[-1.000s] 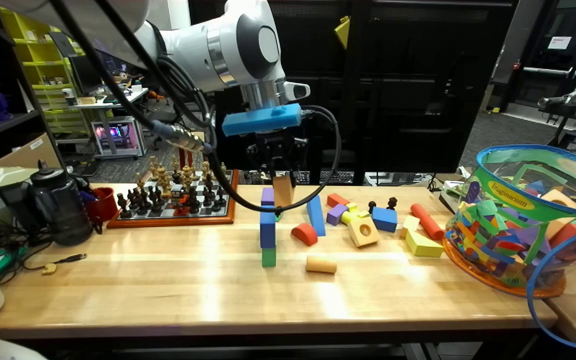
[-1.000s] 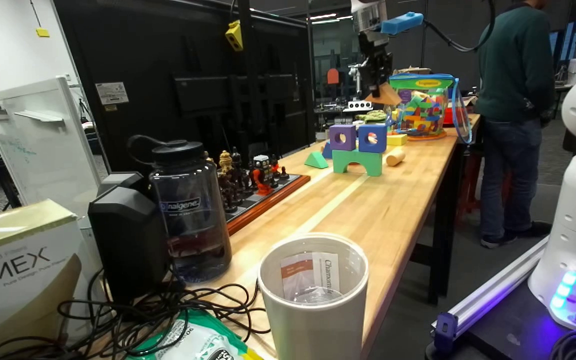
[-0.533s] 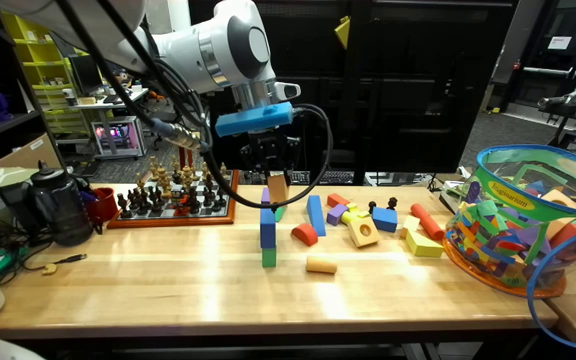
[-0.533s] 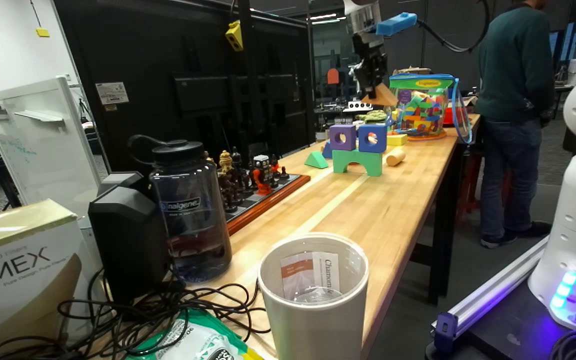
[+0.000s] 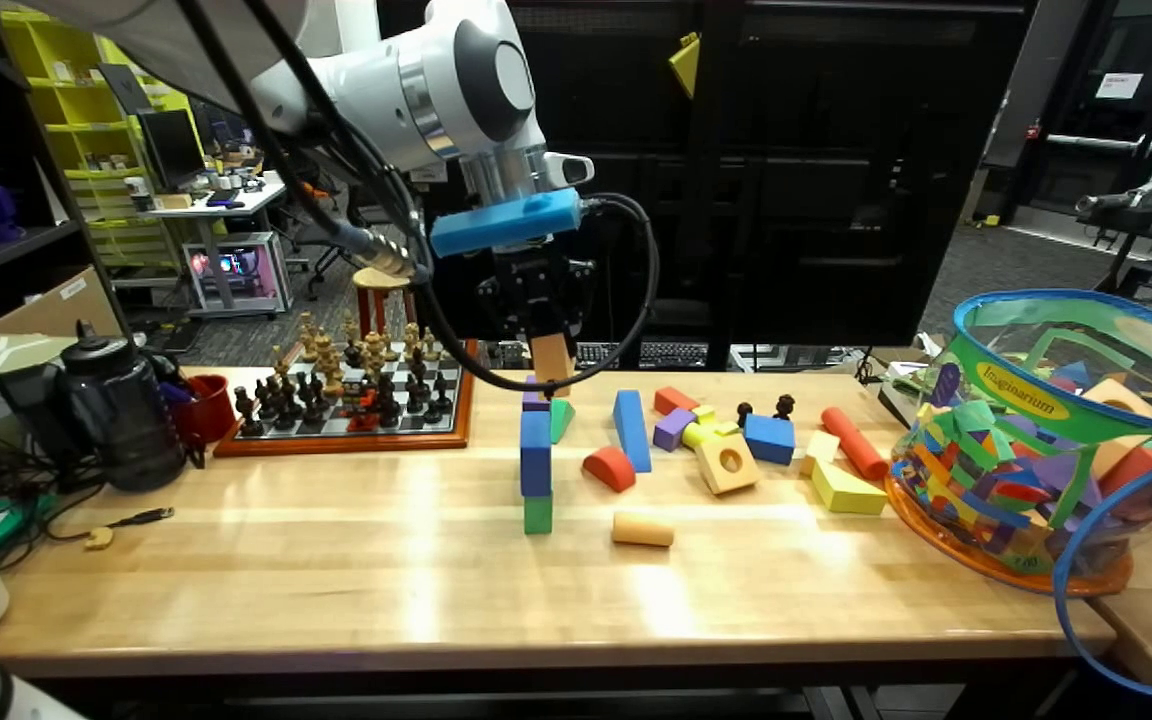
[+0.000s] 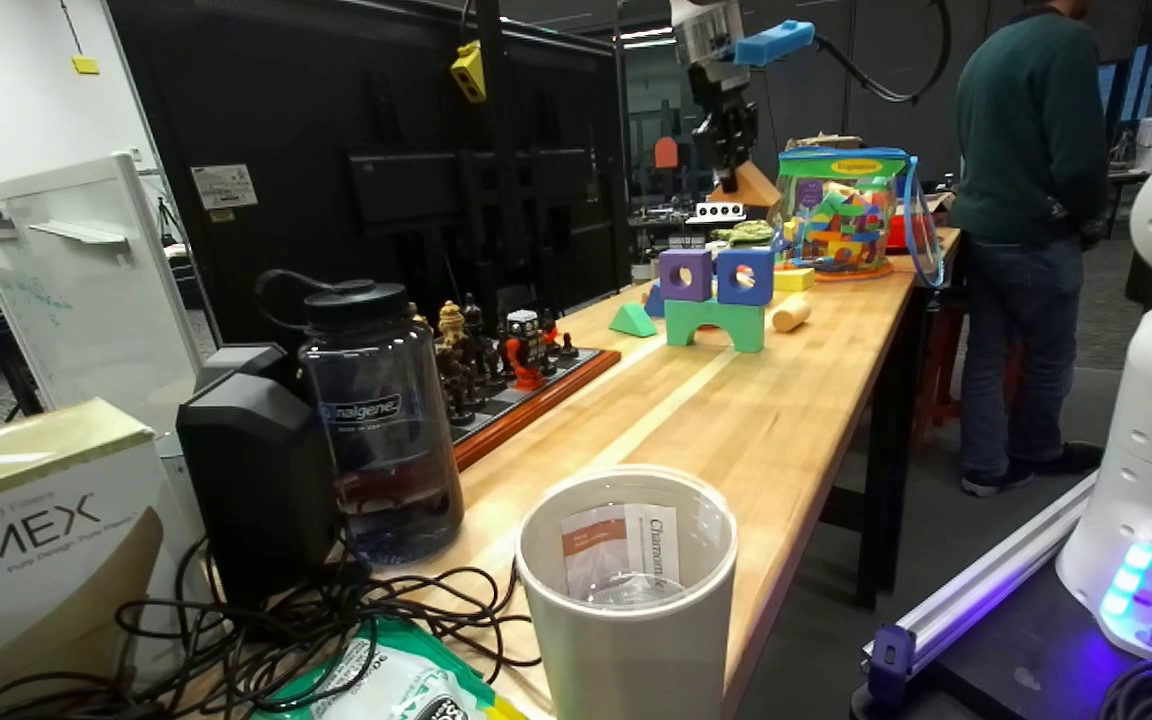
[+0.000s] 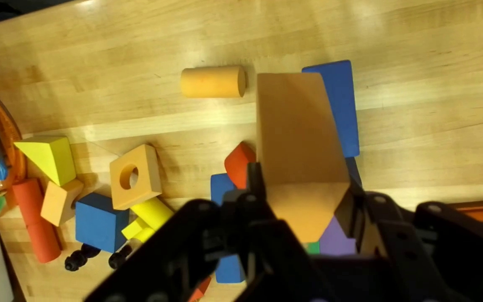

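While my gripper point(image 7: 304, 180) pinches a tan roof-shaped block point(image 7: 298, 130), with a finger at nine o'clock and another at three in the wrist view, its ridge faces back toward my palm. I hold it in the air, apart from the bench point(image 5: 336, 540); in an exterior view it hangs toward twelve o'clock from the green arch point(image 6: 711, 314), which carries a purple block point(image 6: 688, 295) and a blue block point(image 6: 747, 297) side by side with a narrow gap between. In the wrist view a tan cylinder point(image 7: 212, 82) lies at ten o'clock from my load and a red half-round point(image 7: 240, 165) at eight.

I expect the block to be light and stiff enough to keep its shape, though I cannot tell solid wood from dense foam. Its faces look smooth but matt, so I would count on fair friction rather than slipperiness, and on little risk of breakage beyond a nicked edge. The flat triangular ends, parallel to each other, are where I would take hold: squarely, midway between the slopes and well below the ridge. A pinch on the slopes would, I judge, ride up and off, and one too near a corner could let the block pivot.
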`<state>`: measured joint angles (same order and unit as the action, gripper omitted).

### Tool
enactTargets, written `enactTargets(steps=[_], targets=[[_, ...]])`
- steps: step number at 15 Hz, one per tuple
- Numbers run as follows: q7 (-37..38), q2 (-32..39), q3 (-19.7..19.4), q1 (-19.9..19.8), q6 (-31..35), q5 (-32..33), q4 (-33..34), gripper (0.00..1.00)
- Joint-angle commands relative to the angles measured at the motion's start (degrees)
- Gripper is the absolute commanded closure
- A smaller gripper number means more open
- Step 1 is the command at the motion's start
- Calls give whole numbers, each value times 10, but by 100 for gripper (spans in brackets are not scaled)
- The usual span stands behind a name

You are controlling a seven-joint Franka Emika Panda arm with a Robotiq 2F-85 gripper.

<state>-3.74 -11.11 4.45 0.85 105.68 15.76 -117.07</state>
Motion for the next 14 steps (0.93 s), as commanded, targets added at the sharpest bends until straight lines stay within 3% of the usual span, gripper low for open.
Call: enactTargets(steps=[1, 14], targets=[[-15, 29, 0, 11, -30, 7, 42, 84], [-131, 68, -17, 12, -7, -35, 69, 84]])
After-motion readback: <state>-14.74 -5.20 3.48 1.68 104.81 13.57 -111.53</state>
